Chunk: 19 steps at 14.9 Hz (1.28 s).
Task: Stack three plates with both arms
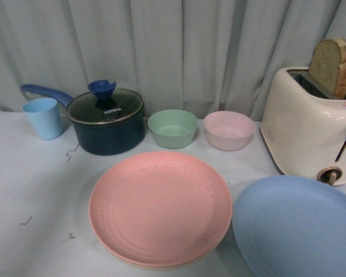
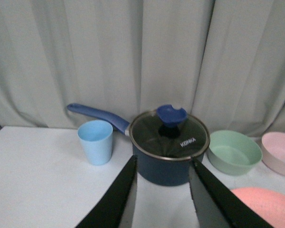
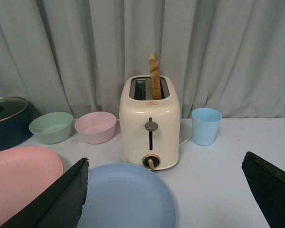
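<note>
Front view: pink plate sits mid-desk, with the cream plate rim peeking out underneath, I think. The blue plate is just beside it, on the right.
Left wrist view: left claw is apart and empty, facing the saucepan.
Right wrist view: right claw is wide apart and empty, facing the toaster.
Handling: plate looks stiff, light and matte, so I'd pinch the raised rim.

"KONKA" in white on saucepan's glass lid.
</note>
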{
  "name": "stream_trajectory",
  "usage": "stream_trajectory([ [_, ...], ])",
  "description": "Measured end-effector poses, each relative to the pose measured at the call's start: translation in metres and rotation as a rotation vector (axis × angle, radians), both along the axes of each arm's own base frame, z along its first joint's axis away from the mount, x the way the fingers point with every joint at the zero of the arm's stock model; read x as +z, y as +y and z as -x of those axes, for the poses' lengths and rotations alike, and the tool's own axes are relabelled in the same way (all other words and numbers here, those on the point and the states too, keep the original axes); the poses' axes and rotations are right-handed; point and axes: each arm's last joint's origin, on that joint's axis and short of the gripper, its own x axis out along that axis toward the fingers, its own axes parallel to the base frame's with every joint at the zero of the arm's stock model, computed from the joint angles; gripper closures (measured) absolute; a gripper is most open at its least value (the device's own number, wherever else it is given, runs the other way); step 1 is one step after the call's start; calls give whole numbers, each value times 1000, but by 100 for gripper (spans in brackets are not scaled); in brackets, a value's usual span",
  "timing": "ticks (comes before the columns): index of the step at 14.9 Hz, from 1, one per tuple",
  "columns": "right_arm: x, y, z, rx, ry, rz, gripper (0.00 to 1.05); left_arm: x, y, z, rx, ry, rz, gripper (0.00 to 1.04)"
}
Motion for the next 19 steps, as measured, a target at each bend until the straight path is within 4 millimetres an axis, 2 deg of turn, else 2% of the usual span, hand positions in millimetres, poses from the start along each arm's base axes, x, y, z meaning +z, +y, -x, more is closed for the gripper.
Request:
stream_trajectory([
  [3,0,0,0,0,0,0,6,-4,2,8,-3,6,-1,79],
  [5,0,0,0,0,0,0,6,-3,13,25,12,-25,0,103],
  [10,0,0,0,0,0,0,6,-14,12,63,0,-21,-2,103],
  [12,0,0,0,0,0,0,6,-29,12,73,0,18,-2,103],
  [19,0,0,0,0,0,0,6,-19,12,98,-1,-27,-2,103],
])
